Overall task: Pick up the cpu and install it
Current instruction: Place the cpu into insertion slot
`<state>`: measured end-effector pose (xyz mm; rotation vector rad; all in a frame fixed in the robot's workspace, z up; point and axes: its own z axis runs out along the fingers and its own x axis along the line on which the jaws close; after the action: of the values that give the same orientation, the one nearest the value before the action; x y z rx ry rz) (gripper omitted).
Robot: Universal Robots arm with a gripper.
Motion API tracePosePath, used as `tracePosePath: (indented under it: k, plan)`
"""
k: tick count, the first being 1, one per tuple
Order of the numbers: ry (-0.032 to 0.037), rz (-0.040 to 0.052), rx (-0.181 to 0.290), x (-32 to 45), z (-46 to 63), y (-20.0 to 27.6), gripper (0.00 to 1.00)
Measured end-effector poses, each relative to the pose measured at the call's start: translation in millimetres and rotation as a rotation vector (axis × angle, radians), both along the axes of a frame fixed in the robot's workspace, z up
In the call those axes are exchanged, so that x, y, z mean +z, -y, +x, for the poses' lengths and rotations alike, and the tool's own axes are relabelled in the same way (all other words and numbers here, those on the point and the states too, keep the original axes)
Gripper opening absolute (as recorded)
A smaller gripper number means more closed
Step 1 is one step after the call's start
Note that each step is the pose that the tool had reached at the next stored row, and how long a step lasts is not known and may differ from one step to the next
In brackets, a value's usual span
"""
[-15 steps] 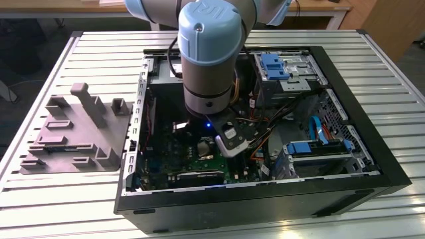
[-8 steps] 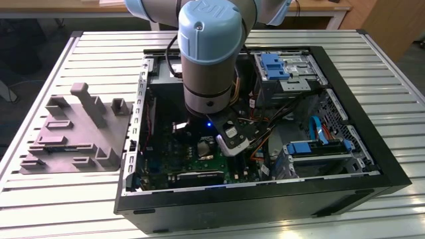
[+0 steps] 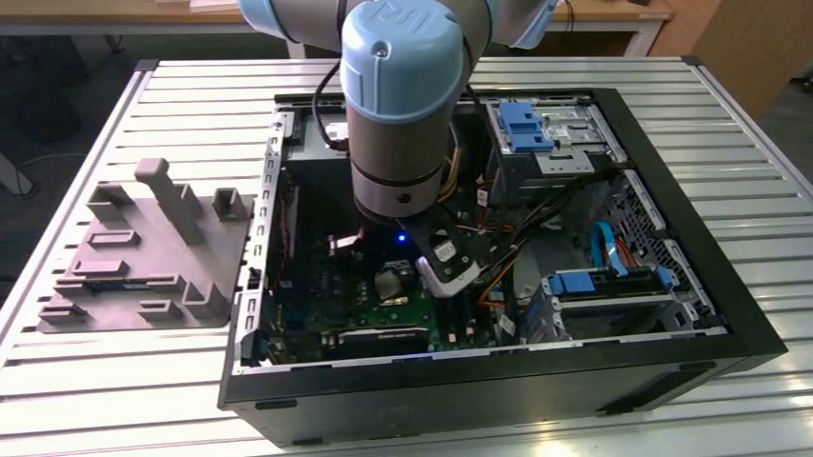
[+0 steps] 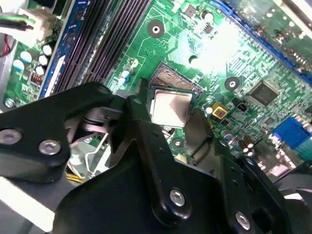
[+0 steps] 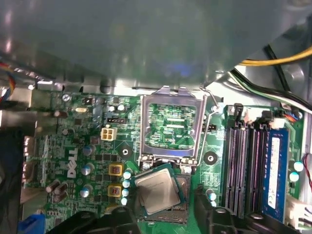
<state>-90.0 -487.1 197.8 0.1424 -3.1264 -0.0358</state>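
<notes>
Black two-finger gripper (image 4: 169,111) is part open around thin square silvery-grey metal-topped cpu (image 4: 170,107), tilted on open metal-framed socket (image 4: 176,80) on green motherboard (image 4: 243,58).

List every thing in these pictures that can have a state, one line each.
cpu, not gripped, skewed over the socket, not seated.
gripper, part open around the cpu.
hinged frame, swung open.
computer case, side open.
</notes>
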Motion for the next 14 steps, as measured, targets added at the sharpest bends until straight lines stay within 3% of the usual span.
tracePosePath:
  k: [1, 6, 10, 12, 14]
  plan:
    - [0.0, 0.0007, 0.014, -0.1, 0.0, 0.0, 0.58]
    - [0.0003, 0.0147, 0.081, -2.1, 0.0, 0.0, 0.58]
    - [0.0007, 0.0281, 0.1, -3.8, 0.0, 0.0, 0.58]
    - [0.0007, 0.032, 0.105, -4.3, 0.0, 0.0, 0.56]
    - [0.0004, 0.034, 0.108, -4.4, 0.0, 0.2, 0.43]
